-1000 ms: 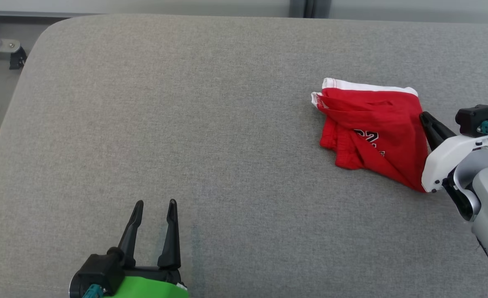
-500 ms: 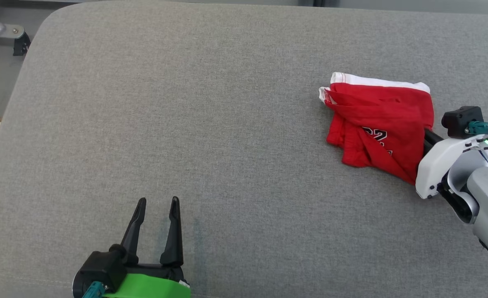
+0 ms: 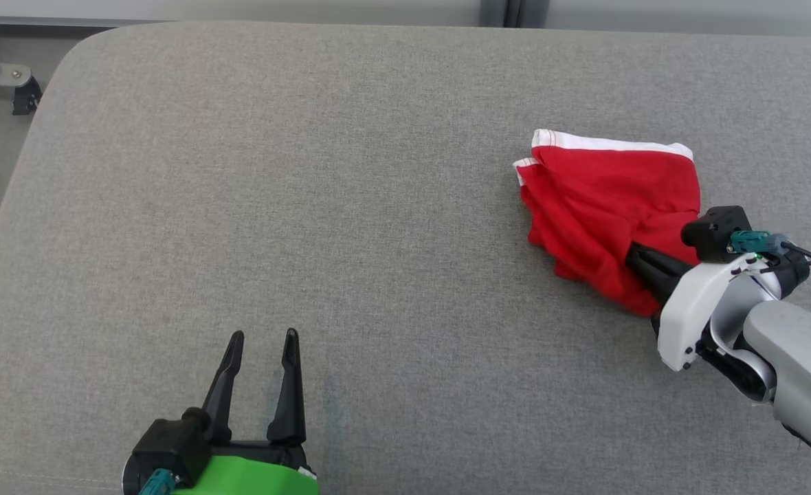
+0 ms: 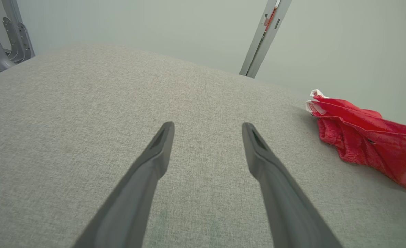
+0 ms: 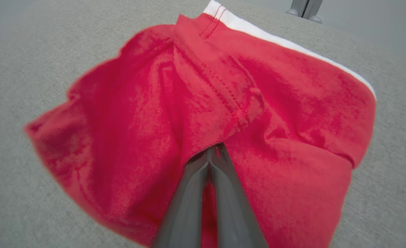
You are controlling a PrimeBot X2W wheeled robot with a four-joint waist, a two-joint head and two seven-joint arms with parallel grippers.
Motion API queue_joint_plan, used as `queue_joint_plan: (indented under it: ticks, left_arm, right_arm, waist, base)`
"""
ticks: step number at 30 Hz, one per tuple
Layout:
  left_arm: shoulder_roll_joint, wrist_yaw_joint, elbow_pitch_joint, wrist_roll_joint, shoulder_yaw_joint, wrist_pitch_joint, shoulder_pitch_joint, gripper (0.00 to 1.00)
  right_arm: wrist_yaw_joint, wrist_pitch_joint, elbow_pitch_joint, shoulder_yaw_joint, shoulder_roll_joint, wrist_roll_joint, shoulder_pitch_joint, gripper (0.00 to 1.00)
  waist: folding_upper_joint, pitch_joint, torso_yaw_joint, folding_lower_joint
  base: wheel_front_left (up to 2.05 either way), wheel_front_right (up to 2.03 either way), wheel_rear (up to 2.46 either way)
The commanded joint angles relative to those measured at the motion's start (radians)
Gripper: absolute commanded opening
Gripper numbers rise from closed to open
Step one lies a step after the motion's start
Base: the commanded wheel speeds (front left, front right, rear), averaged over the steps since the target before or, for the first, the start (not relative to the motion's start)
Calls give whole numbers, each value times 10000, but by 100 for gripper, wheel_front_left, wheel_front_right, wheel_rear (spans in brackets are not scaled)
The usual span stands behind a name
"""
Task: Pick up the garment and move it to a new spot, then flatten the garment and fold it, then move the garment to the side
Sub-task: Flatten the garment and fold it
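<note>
The garment [image 3: 601, 206] is a red piece of clothing with a white band along its far edge, bunched up at the right of the grey cushioned surface [image 3: 309, 206]. My right gripper [image 3: 634, 253] is shut on its near fold, fingertips buried in the cloth. In the right wrist view the two fingers [image 5: 220, 186] press together with the red garment [image 5: 175, 103] gathered around them. The garment [image 4: 364, 137] lies far to the right in the left wrist view. My left gripper [image 3: 262, 338] stands open and empty near the front edge, with the same gap at the left gripper [image 4: 207, 127] in its wrist view.
The grey surface's rounded corner is at the far left, with a metal frame part [image 3: 7, 79] beyond it. A grey upright post [image 4: 265, 34] stands behind the surface against a pale wall.
My right gripper has moved left and toward me, dragging the garment's near corner up and inward so the printed number is now hidden. The left gripper has stayed put; the camera shifted slightly.
</note>
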Motion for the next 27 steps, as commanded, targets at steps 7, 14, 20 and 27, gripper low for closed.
queue_joint_plan:
  ticks: [7, 14, 20, 27]
  left_arm:
    - [17, 74, 30, -154, 0, 1, 156, 100]
    - [17, 126, 35, -209, 21, 1, 319, 100]
    - [17, 173, 77, -251, 103, 1, 508, 100]
    - [17, 240, 28, -153, 363, 2, 949, 100]
  right_arm:
    - [-13, -368, -191, 1089, 33, 332, -273, 0]
    - [-13, -652, -133, 1901, 323, 462, -198, 0]
    - [-13, -839, -62, 2255, 691, 578, 66, 0]
    - [-13, -1161, -336, 1611, 531, 638, 403, 0]
  waist:
    - [-1, -161, 22, 0]
    - [-1, -426, 24, 0]
    - [-1, -824, -60, 0]
    - [-1, -1668, -269, 0]
  base:
    - [0, 0, 0]
    - [0, 0, 0]
    - [0, 0, 0]
    - [0, 0, 0]
